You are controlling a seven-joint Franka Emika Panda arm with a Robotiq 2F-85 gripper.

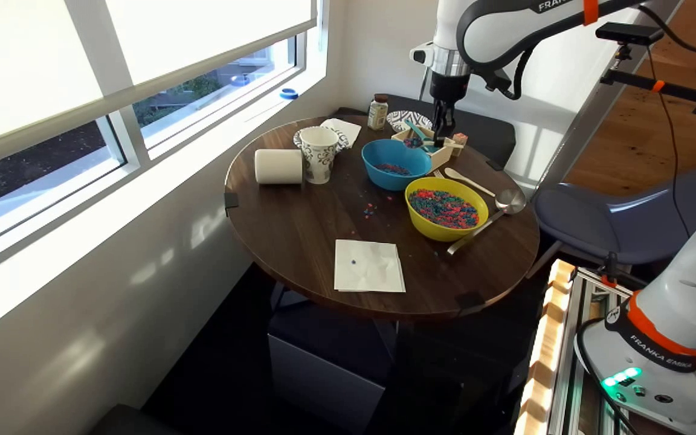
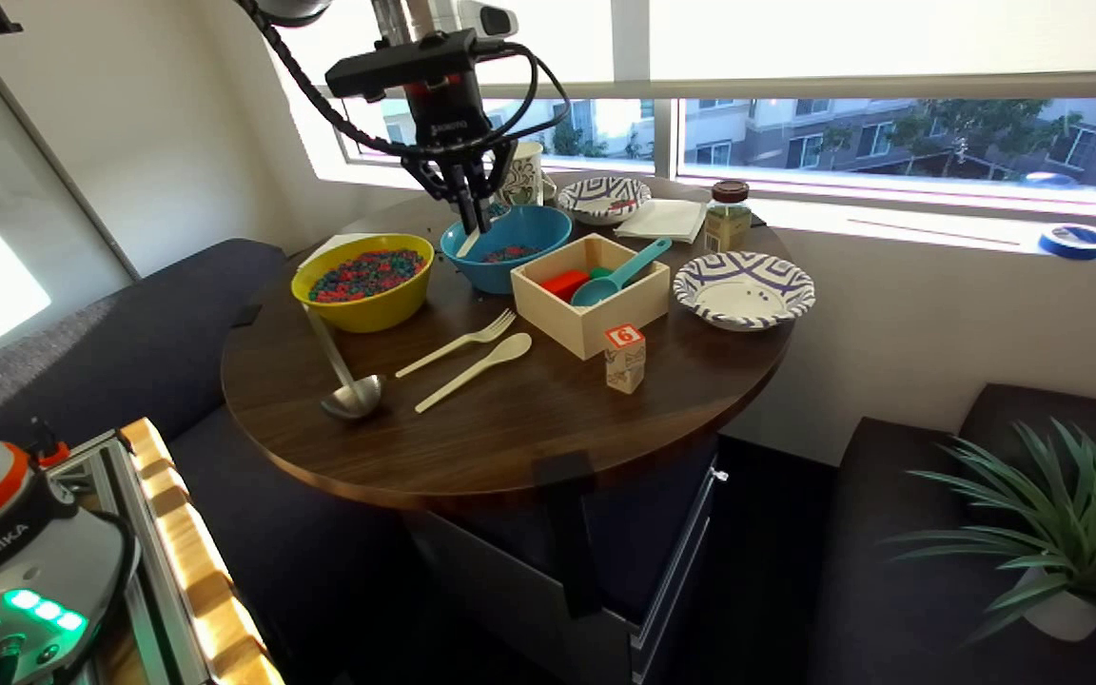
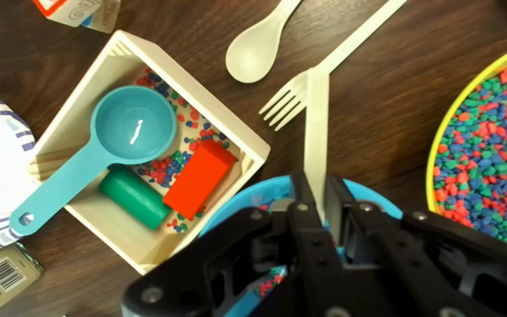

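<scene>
Gripping the pale utensil (image 3: 317,127) by its handle, the gripper (image 2: 473,225) is closed; presumably this frees the far end. The blue bowl (image 2: 489,276) sits beneath.

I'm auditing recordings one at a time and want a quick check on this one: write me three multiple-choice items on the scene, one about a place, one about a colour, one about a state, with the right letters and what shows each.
1. Where does the teal scoop rest?
A) In the yellow bowl
B) In the wooden box
C) On the window sill

2. What colour is the block beside the green cylinder?
A) Yellow
B) Blue
C) Red

3. What state is the end effector in?
A) Shut on a pale handle
B) Wide open, holding nothing
C) Shut on the metal ladle

1: B, since the wrist view shows its round end inside the walls.
2: C, since its faces show plain red in the wrist view.
3: A, since the wrist view shows the handle pinched in it.
</scene>
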